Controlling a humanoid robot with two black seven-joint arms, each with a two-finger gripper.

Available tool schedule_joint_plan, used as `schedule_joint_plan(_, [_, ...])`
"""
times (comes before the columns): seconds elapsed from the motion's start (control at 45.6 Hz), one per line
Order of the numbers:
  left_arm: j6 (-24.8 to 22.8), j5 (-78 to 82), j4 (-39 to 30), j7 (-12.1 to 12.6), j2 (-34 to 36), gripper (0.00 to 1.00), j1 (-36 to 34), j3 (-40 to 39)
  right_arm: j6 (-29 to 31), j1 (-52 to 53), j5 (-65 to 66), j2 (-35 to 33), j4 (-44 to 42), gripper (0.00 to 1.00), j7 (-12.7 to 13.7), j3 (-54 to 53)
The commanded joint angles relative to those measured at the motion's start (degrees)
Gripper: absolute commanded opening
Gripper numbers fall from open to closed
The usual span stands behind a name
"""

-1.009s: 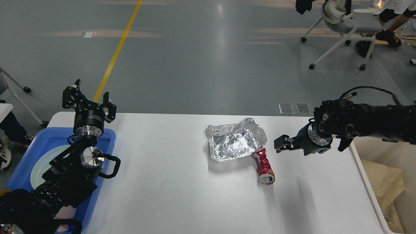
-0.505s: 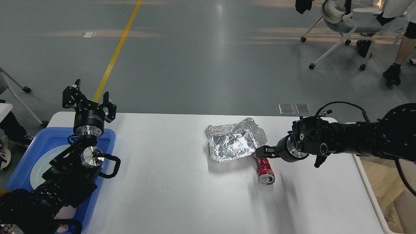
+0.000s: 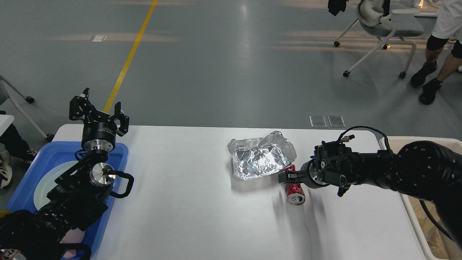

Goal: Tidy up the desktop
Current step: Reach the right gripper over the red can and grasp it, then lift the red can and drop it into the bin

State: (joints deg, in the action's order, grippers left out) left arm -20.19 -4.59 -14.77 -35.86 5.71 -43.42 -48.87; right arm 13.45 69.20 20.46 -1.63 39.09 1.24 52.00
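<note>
The white desktop (image 3: 187,209) holds a crumpled silver foil tray (image 3: 260,159) and, just right of and in front of it, a crushed red drink can (image 3: 296,194) lying on its side. My right gripper (image 3: 285,177) reaches in from the right and sits low over the can's far half, at the foil's corner. Its dark fingers overlap the can, and I cannot tell whether they close on it. My left gripper (image 3: 99,113) is open and empty, raised over the far end of the blue tray (image 3: 121,150).
The blue tray at the left edge holds a pale round plate (image 3: 45,184), partly under my left arm. A cream bin (image 3: 397,140) stands off the table's right edge. A wheeled chair (image 3: 382,21) and a person's legs (image 3: 433,54) are far behind.
My right gripper has moved left and down from open table right of the can until it sits over the can beside the foil. The can, the foil and the left arm have not moved.
</note>
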Motion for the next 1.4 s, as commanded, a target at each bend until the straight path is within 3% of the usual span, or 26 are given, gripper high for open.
schedule_joint_plan(0.0, [0.0, 0.0, 0.0, 0.0, 0.0, 0.96, 0.0, 0.0, -0.1, -0.6, 0.0, 0.2, -0.6, 1.0, 0.0, 0.2])
schedule_joint_plan(0.285, [0.0, 0.1, 0.0, 0.0, 0.0, 0.96, 0.0, 0.0, -2.4, -1.4, -0.1, 0.3, -0.5, 0.99, 0.0, 0.7])
schedule_joint_plan(0.439, [0.1, 0.0, 0.0, 0.0, 0.0, 0.96, 0.0, 0.0, -2.7, -1.6, -0.1, 0.5, -0.5, 0.92, 0.0, 0.8])
schedule_joint_plan(0.658, [0.1, 0.0, 0.0, 0.0, 0.0, 0.96, 0.0, 0.0, -2.7, -2.1, -0.1, 0.6, 0.0, 0.34, 0.2, 1.0])
schedule_joint_plan(0.724, [0.0, 0.0, 0.0, 0.0, 0.0, 0.96, 0.0, 0.0, -2.5, -2.1, -0.2, 0.6, 0.2, 0.13, 1.0, 1.1])
schedule_joint_plan(0.79, [0.0, 0.0, 0.0, 0.0, 0.0, 0.96, 0.0, 0.0, -1.9, -2.1, -0.2, 0.3, 0.2, 0.0, 2.4, 1.1])
schedule_joint_plan(1.031, [0.1, 0.0, 0.0, 0.0, 0.0, 0.96, 0.0, 0.0, 1.6, 1.3, -0.3, -4.2, 3.0, 0.0, 4.3, 2.1])
schedule_joint_plan(1.382, [0.0, 0.0, 0.0, 0.0, 0.0, 0.96, 0.0, 0.0, 6.1, 24.5, -0.2, -24.1, 19.4, 0.0, 3.8, 0.9])
